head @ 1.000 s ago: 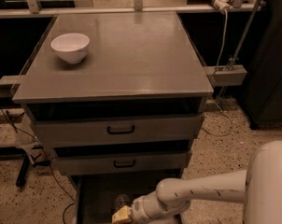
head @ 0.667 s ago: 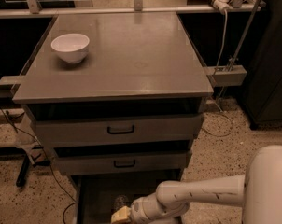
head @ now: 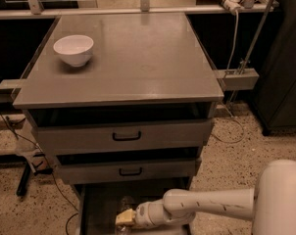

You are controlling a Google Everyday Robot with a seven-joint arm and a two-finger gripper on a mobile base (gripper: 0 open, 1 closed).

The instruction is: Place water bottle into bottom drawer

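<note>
Reaching in from the lower right of the frame, the white arm (head: 211,202) stretches leftward across the bottom edge, and the gripper (head: 121,218) at its end sits low over the bottom drawer (head: 96,204), right at bottom centre. That drawer is pulled out from under the grey cabinet (head: 138,58), its dark flat floor showing to the left of the gripper. The water bottle (head: 126,202) shows only as a faint, clear, crinkled shape inside the drawer, just above and below the gripper's yellowish tip in the frame and very close to it. Whether the two are touching cannot be told, and though the pincer is clenched, whether it is grasping the bottle cannot be told either. Above the open tray, the middle drawer (head: 126,171) and the top drawer (head: 123,136) each carry a small black handle, and both stand slightly forward with a dark gap above them. Up in the upper left, a white bowl (head: 73,49) stands upright on the cabinet's top. The robot's rounded white body (head: 280,199) fills the lower right corner, and speckled floor (head: 226,155) lies between it and the cabinet.
</note>
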